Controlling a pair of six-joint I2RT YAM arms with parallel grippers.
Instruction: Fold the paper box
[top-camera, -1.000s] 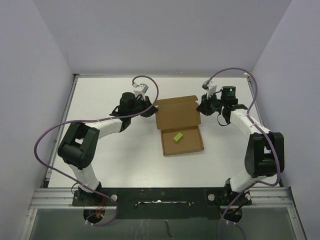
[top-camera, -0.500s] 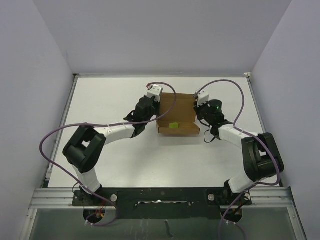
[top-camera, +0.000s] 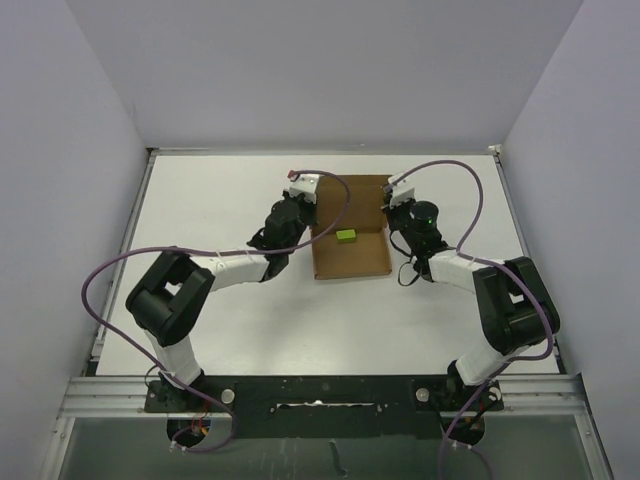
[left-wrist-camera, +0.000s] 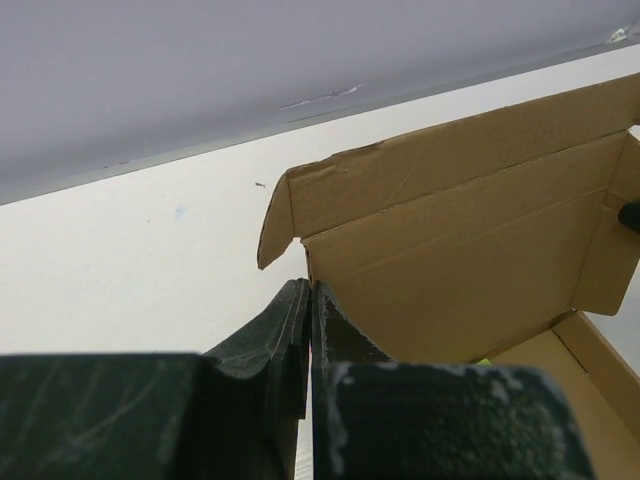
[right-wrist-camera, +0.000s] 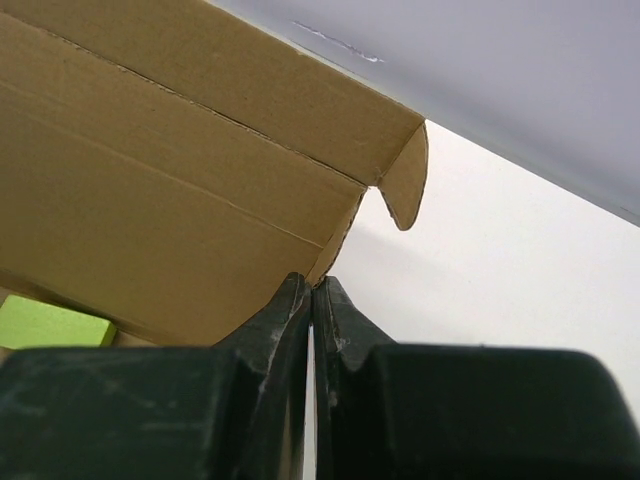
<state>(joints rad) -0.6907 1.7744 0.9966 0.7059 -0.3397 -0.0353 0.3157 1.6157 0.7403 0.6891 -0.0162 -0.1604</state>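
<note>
One paper box at middle of desk, between my two tools. Long axis runs near to far, tray end toward me, open side up. One small yellow-green block lies inside, at back of tray. My left tool clenched on box's left back corner edge. My right tool clenched on right back corner edge. Farthest: lid panel raised, two small side tabs bent outward.
</note>
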